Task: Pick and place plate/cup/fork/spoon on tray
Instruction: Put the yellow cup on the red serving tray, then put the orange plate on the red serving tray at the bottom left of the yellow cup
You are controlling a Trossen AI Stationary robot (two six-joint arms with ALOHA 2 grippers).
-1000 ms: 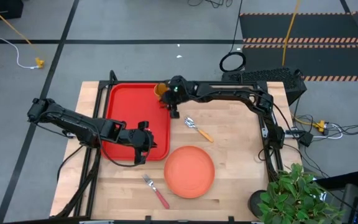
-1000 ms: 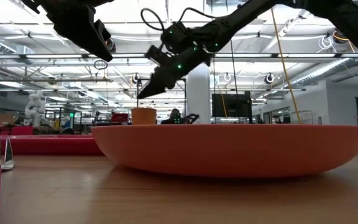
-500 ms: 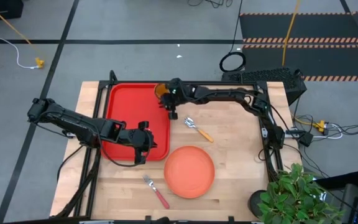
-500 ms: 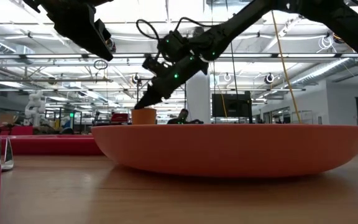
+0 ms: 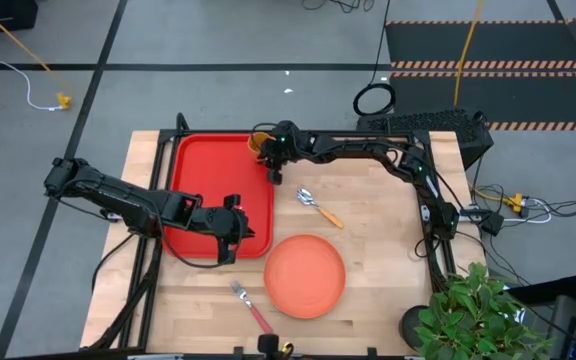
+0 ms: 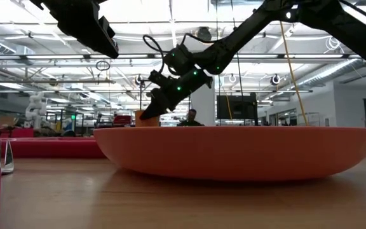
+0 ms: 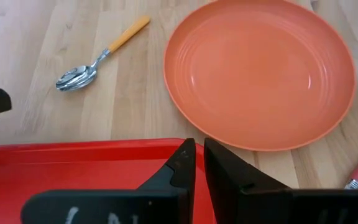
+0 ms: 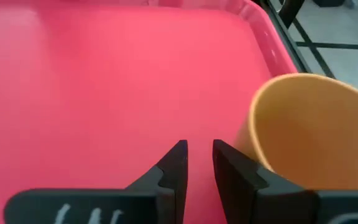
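1. Currently, the right gripper sits at the far right corner of the tray, its fingers nearly closed with only a slim gap between them, and holding nothing.
2. Compared with a second ago, this gripper has shifted slightly toward the tray's far edge and dropped lower; in the low view its tip now reaches the cup's rim level, where before it hung above.
3. The cup stands in that same tray corner, just beside the right gripper's fingers, outside them rather than between them. Its position is unchanged.
4. The left gripper hovers over the tray's near right corner, fingers almost shut and empty, unmoved since the earlier pictures.
5. The plate lies on the table near the tray's near right corner, not on it; unchanged.
6. The spoon lies on the table between the plate and the right arm; unchanged.
7. The fork lies on the table just left of the plate, by the near edge; unchanged.
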